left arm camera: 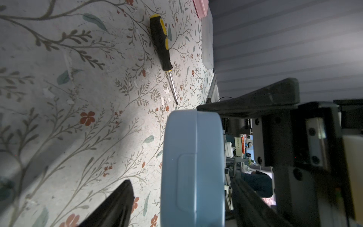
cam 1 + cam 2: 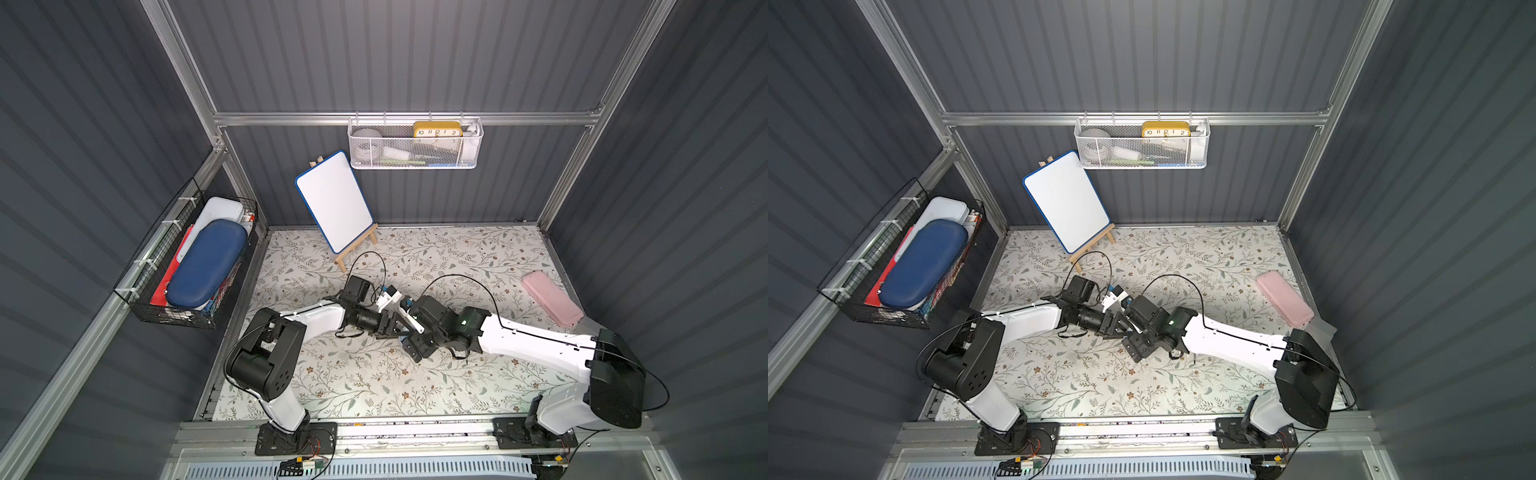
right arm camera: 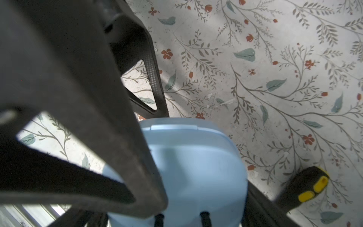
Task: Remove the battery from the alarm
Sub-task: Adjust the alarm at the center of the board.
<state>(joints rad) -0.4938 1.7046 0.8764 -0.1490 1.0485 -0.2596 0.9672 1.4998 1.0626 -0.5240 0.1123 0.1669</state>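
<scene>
The alarm [image 1: 192, 167] is a light-blue rounded clock seen edge-on in the left wrist view, and its plain blue back [image 3: 196, 173] fills the right wrist view. My right gripper [image 3: 196, 188] is shut on the alarm, holding it above the table. My left gripper [image 1: 180, 182] is open and straddles the alarm, with bare table showing between one finger [image 1: 115, 204] and the case. In both top views the two grippers [image 2: 400, 326] [image 2: 1125, 328] meet mid-table and cover the alarm. The battery is hidden.
A black-and-yellow screwdriver [image 1: 161, 43] lies on the floral table near the arms. A pink case [image 2: 552, 303] lies at the right. A small whiteboard on an easel [image 2: 334, 199] stands at the back. Baskets hang on the back wall [image 2: 415, 162] and the left wall [image 2: 166, 299].
</scene>
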